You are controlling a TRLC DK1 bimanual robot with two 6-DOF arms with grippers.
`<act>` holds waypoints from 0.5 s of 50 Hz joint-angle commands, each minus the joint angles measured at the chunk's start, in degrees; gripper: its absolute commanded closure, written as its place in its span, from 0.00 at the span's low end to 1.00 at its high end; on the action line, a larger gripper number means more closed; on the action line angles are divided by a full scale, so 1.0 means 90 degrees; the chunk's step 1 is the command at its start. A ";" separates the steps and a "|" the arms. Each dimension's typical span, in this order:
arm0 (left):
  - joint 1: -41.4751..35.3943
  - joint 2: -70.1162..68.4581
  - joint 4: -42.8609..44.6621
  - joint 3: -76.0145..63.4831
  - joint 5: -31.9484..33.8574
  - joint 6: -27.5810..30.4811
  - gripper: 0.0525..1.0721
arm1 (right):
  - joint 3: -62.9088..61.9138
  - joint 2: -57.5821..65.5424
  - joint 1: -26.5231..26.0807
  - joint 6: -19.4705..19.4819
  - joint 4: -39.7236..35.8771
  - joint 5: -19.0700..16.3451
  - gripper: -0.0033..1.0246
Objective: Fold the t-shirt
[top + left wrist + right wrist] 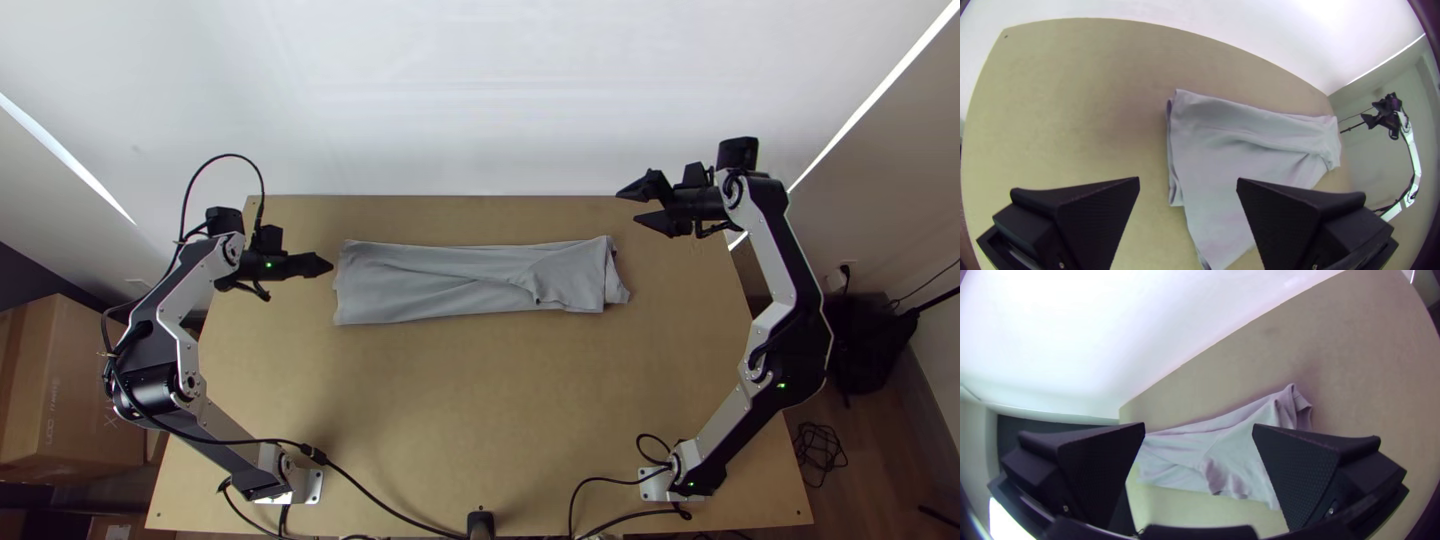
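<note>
On the wooden table [480,400], the grey T-shirt [430,290] looks light and limp, best pinched at its 9 and 3 o'clock ends by left gripper [328,265] and right gripper [627,206], both open.

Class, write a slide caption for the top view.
A grey t-shirt, folded into a long strip, lies on a wooden table between the left arm and right arm.

We see the grey t-shirt [430,290] lying folded into a long, narrow strip across the counter's [450,400] far half, lightly creased lengthwise, with a slanting flap [575,278] near its uneven right end.
</note>
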 commanded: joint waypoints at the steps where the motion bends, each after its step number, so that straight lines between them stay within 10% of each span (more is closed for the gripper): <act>1: 0.0035 0.0221 -0.0064 -0.0150 0.0187 0.0121 0.05 | -0.0150 -0.0203 -0.0158 0.0344 -0.0027 -0.0645 0.04; 25: -0.0336 0.1022 -0.0064 0.0026 0.0265 0.0102 0.05 | -0.0053 -0.0457 -0.0354 0.0432 -0.0037 -0.1348 0.04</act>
